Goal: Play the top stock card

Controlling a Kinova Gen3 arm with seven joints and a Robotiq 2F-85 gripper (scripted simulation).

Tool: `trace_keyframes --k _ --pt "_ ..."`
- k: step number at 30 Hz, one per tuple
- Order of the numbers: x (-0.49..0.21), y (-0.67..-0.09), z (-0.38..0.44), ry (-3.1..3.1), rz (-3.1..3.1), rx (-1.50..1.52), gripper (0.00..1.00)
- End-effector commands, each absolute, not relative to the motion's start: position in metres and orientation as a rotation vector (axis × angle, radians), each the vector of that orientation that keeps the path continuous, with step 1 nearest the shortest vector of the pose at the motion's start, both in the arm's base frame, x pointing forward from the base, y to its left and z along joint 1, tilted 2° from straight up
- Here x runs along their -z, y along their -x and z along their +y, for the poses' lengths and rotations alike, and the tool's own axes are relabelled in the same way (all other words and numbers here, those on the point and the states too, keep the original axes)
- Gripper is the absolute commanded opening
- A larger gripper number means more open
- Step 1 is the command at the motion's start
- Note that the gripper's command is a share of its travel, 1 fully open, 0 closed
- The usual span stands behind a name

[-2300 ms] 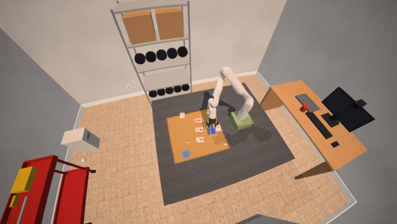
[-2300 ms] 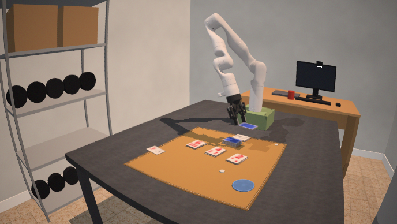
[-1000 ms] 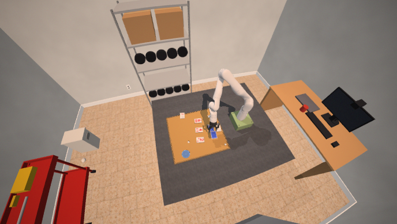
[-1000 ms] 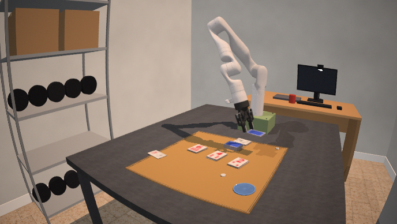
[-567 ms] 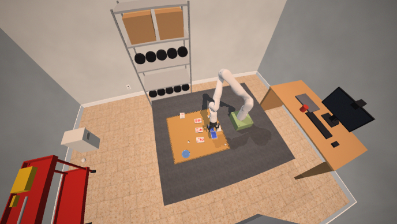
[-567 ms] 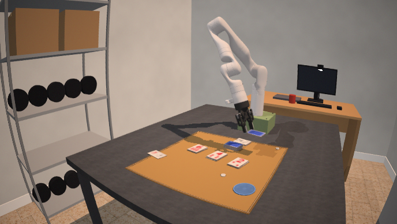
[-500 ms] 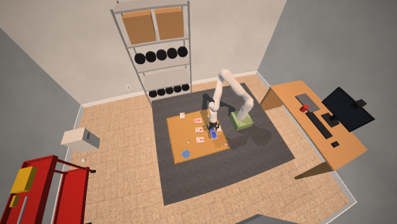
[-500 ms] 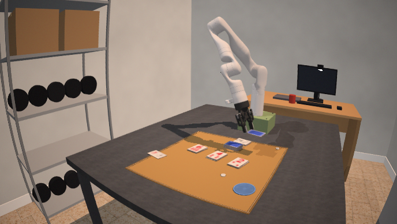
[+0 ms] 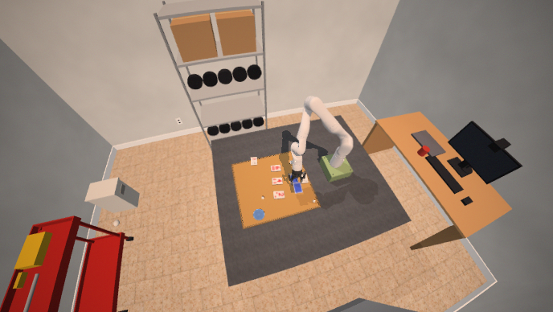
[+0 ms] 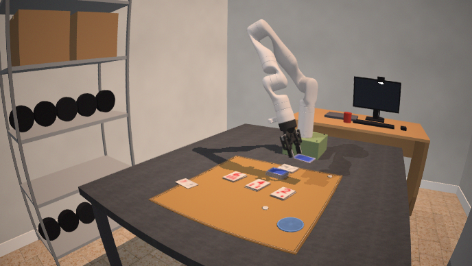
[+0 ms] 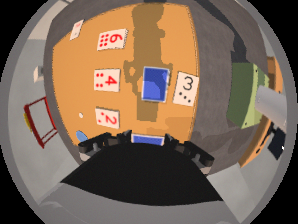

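– To the left of the blue stock [image 9: 295, 180] [image 10: 277, 173] [image 11: 155, 84], what is seen?
– A red six [image 9: 276, 168] [image 10: 234, 176] [image 11: 112, 39] and a red four [image 9: 277, 181] [image 10: 257, 184] [image 11: 107, 80].
– And farther right?
– By the gripper [image 9: 297, 177] [image 10: 296, 155] [image 11: 148, 136], fingers fairly wide apart, the lifted card [image 9: 297, 187] [image 10: 304, 158] [image 11: 147, 139] is held in the air.
– How will it handle?
– Light and stiff, probably; opposite edges should be gripped squarely, lest it slip or tip during turning.
– How does it look?
– Thin, flat, rectangular; its blue back is edged in pale, its number hidden.

Raised blue card [image 9: 297, 188] [image 10: 304, 158] [image 11: 147, 140], now farther from shelf [image 9: 264, 80] [image 10: 127, 86]
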State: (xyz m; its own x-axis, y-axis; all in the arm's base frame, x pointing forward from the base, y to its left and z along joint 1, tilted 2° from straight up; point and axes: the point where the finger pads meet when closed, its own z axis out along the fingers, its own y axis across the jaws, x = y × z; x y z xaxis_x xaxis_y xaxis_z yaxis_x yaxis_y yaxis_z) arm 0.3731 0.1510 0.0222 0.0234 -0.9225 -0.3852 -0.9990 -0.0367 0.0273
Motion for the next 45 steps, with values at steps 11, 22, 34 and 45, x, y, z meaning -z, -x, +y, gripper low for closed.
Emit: trace_keyframes --k 11,22,34,45 --pt "-0.0234 -0.3733 0.1531 2.076 2.000 -0.402 0.71" --pt "-0.0240 -0.3735 0.1540 2.105 2.026 -0.354 0.71" --pt "-0.0244 -0.3734 0.1554 2.157 2.075 -0.264 0.71" --pt "-0.0247 -0.3734 0.1569 2.206 2.120 -0.173 0.71"
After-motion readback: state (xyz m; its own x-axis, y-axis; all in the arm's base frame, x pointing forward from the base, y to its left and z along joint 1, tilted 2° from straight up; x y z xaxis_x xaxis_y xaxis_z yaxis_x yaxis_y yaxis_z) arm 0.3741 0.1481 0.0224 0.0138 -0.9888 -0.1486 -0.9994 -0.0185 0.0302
